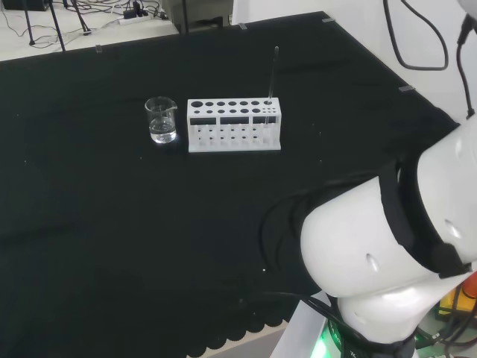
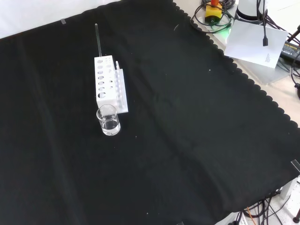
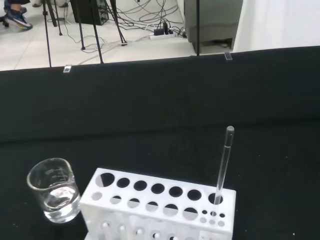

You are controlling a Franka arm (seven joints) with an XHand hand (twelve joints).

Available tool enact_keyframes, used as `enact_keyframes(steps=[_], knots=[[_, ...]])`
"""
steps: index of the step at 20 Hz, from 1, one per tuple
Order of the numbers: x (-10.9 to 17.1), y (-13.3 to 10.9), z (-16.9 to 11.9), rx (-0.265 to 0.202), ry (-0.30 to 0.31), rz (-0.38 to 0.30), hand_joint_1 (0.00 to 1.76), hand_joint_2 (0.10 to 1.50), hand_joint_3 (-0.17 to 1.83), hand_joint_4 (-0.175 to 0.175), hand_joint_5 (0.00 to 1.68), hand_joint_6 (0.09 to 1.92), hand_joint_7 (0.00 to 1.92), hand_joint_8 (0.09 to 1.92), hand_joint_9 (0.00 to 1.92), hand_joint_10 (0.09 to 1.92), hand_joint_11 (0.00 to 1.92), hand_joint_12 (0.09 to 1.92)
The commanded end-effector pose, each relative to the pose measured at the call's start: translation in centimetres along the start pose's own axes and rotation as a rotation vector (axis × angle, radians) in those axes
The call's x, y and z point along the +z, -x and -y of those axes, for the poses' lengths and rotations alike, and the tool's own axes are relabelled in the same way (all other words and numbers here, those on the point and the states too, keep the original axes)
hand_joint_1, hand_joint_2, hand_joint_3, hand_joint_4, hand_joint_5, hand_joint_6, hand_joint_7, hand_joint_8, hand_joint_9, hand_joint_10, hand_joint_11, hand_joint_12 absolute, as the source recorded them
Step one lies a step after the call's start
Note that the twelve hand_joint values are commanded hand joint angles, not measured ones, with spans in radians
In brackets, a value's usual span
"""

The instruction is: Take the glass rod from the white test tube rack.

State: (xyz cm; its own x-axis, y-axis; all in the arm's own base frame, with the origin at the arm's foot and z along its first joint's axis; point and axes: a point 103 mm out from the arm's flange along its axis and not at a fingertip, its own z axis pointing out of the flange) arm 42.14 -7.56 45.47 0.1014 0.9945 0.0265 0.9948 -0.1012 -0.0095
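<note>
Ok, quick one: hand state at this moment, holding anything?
Hand: cannot be told. The glass rod stands upright in the white test tube rack, with nothing gripping it.

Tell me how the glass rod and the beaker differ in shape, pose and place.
The glass rod is long and thin; the beaker is short and wide. The glass rod stands in an end hole of the white test tube rack, rising well above it, while the beaker sits on the black cloth just off the rack's other end. The beaker holds some clear liquid; the rod holds nothing. Both are clear glass and upright.
</note>
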Motion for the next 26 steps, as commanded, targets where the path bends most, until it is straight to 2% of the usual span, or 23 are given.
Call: enact_keyframes(steps=[1,8,15,17,21,26], knots=[[2.2,2.7,-4.3,0.005,-0.014,0.003,0.87,1.12,-0.17,-0.119,0.33,0.09,0.25,0.89,0.45,0.91,0.21,1.47],[5.4,3.7,-7.3,-0.014,-0.051,-0.024,0.86,1.13,-0.17,-0.131,0.4,0.09,0.33,0.91,0.51,0.91,0.27,1.46],[8.6,3.4,-8.8,-0.034,-0.092,-0.014,0.85,1.13,-0.17,-0.151,0.49,0.15,0.46,0.93,0.58,0.89,0.29,1.44],[9.3,3.4,-8.9,-0.036,-0.099,-0.018,0.85,1.14,-0.17,-0.158,0.48,0.24,0.51,0.93,0.62,0.88,0.31,1.44],[10.8,3.2,-9.1,-0.048,-0.104,-0.016,0.85,1.14,-0.17,-0.169,0.38,0.55,0.59,0.95,0.67,0.88,0.33,1.44],[12.5,3.2,-9.4,-0.054,-0.122,-0.011,0.85,1.14,-0.17,-0.175,0.36,0.69,0.63,0.96,0.72,0.89,0.36,1.43]])
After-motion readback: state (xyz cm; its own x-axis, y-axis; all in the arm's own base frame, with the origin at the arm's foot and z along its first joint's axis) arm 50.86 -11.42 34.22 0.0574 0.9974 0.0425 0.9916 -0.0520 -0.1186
